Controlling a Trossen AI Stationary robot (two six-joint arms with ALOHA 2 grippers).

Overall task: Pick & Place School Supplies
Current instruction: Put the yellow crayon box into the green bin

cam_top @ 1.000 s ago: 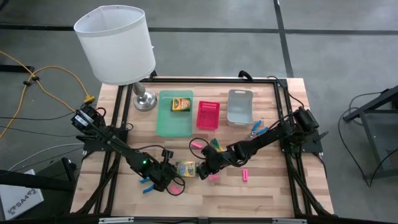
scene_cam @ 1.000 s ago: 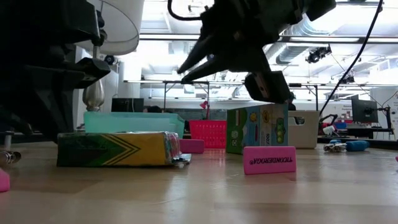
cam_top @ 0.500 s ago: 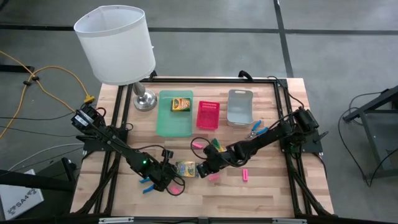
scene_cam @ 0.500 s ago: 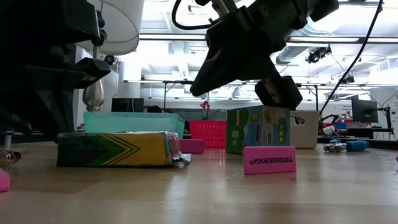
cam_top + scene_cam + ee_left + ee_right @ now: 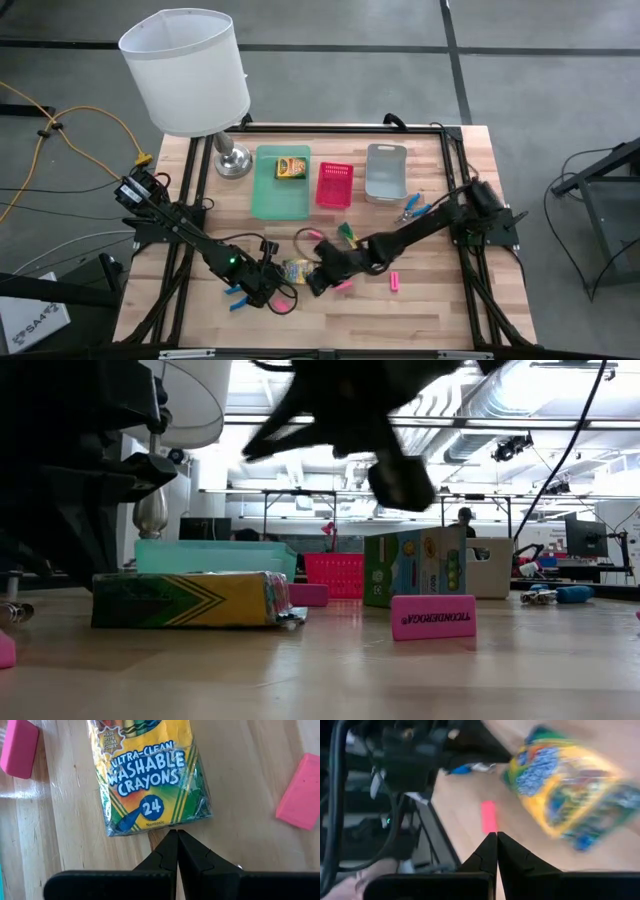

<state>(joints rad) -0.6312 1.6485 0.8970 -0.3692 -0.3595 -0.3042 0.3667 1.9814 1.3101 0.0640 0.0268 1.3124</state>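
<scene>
A yellow-and-green crayon box [image 5: 297, 270] [image 5: 150, 775] lies flat on the table between my two grippers. My left gripper [image 5: 268, 284] [image 5: 176, 835] is shut, its tips at the box's near end. My right gripper [image 5: 314, 282] [image 5: 496, 837] is shut and hangs above the table at the box's right end, holding nothing. A second crayon box [image 5: 347, 235] [image 5: 415, 567] stands upright farther back. A third [image 5: 291, 167] lies in the green tray [image 5: 280, 200]. Pink erasers [image 5: 395, 281] [image 5: 318, 233] [image 5: 343, 286] lie around. Blue-handled scissors [image 5: 412, 210] lie at the right. My left gripper's shut fingertips [image 5: 172, 834] stand right at the lower end edge [image 5: 160, 826] of the lying crayon box, slanting down at it from the table's left. Whether they touch the box cannot be told. The box lies flat on the wood.
A lamp with a white shade [image 5: 186, 70] stands at the far left. A pink basket [image 5: 334, 185] and a grey tray [image 5: 386, 172] sit beside the green tray. Another blue-handled tool [image 5: 237, 300] and a pink eraser [image 5: 283, 298] lie by my left gripper.
My right gripper has shut with nothing in it. It has gone toward the table's left, away from the upright crayon box and up to the lying one. The boxes and erasers have stayed where they were.
</scene>
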